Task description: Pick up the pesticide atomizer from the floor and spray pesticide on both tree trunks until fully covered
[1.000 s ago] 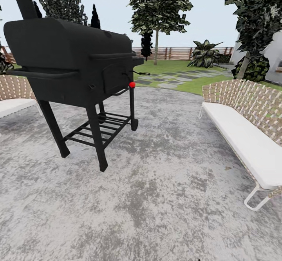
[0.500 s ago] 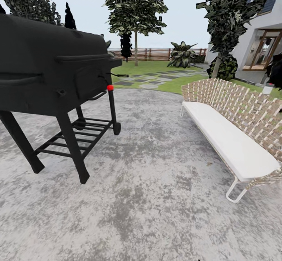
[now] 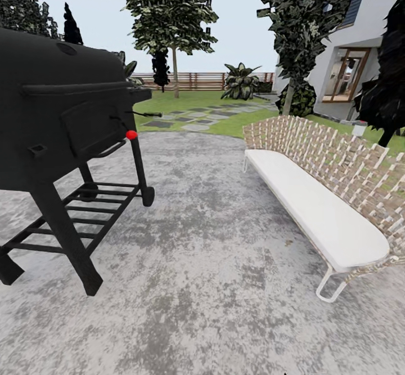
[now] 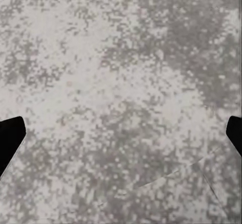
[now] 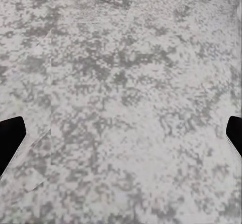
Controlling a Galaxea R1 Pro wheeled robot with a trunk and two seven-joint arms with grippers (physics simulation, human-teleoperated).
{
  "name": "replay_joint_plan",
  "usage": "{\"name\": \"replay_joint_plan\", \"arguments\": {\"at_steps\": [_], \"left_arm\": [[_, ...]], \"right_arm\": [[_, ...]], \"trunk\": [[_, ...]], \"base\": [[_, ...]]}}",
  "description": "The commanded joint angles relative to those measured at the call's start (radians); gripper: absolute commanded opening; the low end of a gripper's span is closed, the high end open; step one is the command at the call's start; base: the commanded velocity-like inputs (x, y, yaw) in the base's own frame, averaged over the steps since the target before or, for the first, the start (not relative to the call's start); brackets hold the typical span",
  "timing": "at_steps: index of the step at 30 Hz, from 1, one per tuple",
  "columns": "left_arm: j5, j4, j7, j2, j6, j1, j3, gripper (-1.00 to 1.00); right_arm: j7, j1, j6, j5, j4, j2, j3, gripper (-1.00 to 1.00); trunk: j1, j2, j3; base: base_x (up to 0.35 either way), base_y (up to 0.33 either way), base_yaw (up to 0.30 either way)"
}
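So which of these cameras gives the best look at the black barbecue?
The head view: the barbecue stands at its left on grey paving, beside a white bench. Both wrist views look down at paving between open claw tips, with no barbecue.

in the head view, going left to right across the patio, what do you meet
black grill → bare grey paving → white-cushioned woven bench

grill cut off left, bench cut off right
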Motion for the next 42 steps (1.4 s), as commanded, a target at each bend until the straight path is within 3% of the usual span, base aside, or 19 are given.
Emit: {"name": "replay_joint_plan", "arguments": {"at_steps": [1, 42], "left_arm": [[0.001, 0.001, 0.001, 0.0, -0.003, -0.001, 0.002, 1.0], [-0.001, 0.001, 0.0, 0.0, -0.003, -0.001, 0.001, 1.0]], "right_arm": [[0.001, -0.001, -0.003, 0.0, 0.001, 0.0, -0.001, 1.0], [-0.007, -0.001, -0.003, 0.0, 0.004, 0.002, -0.001, 1.0]], "trunk": [[0.0, 0.0, -0.001], [0.0, 0.0, -0.001]], "base": [[0.338, 0.0, -0.005], [0.338, 0.0, 0.0]]}}
